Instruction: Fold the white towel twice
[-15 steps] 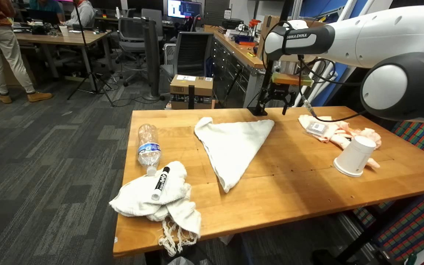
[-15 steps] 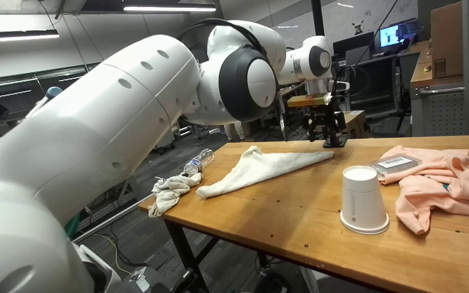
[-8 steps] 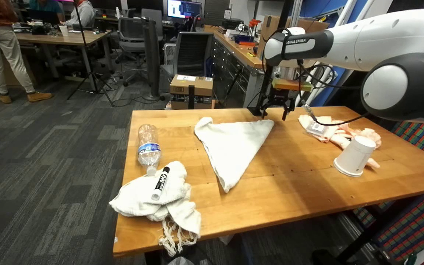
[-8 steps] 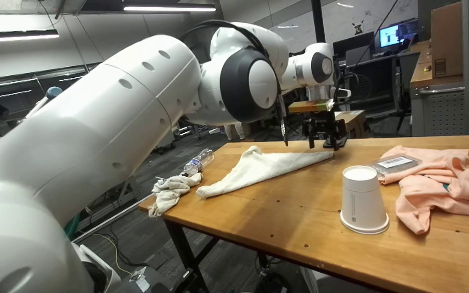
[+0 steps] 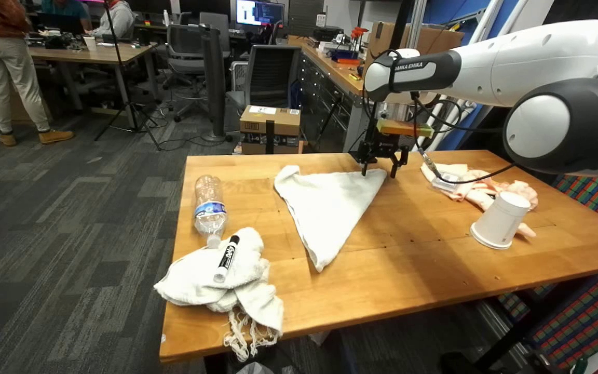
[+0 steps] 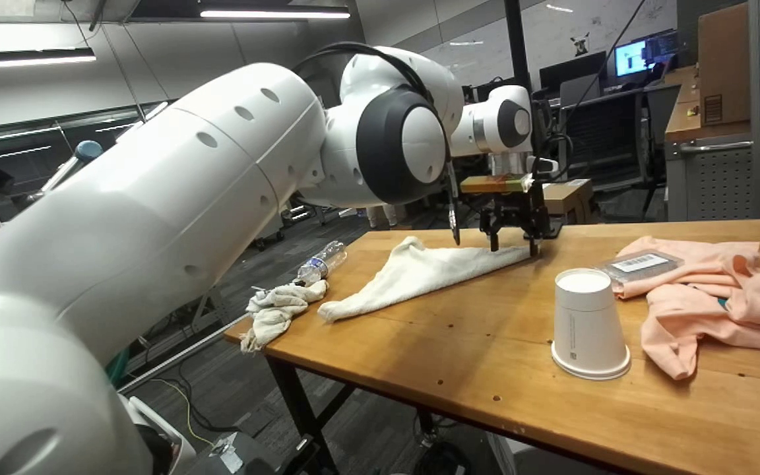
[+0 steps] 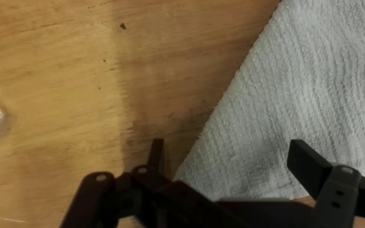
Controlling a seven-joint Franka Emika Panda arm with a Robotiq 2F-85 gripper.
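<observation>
The white towel lies on the wooden table, folded into a triangle, in both exterior views (image 5: 325, 210) (image 6: 413, 270). One corner points toward the far table edge, at my gripper. My gripper (image 5: 379, 174) is open and low over that corner, with its fingers spread; it also shows there in an exterior view (image 6: 514, 251). In the wrist view the towel (image 7: 265, 104) fills the right side, and its corner lies between the open fingertips (image 7: 227, 144). One finger is over bare wood, the other over the towel. Nothing is held. Whether the fingertips touch the table is unclear.
A crumpled fringed white cloth (image 5: 216, 280) with a marker (image 5: 227, 258) on it lies at the table's corner beside a plastic bottle (image 5: 209, 208). An upside-down white cup (image 6: 588, 323), a pink cloth (image 6: 736, 310) and a clear case (image 6: 640, 264) lie opposite.
My gripper has come down toward the table and shifted sideways over the towel's far corner, staying open. The towel has not moved.
</observation>
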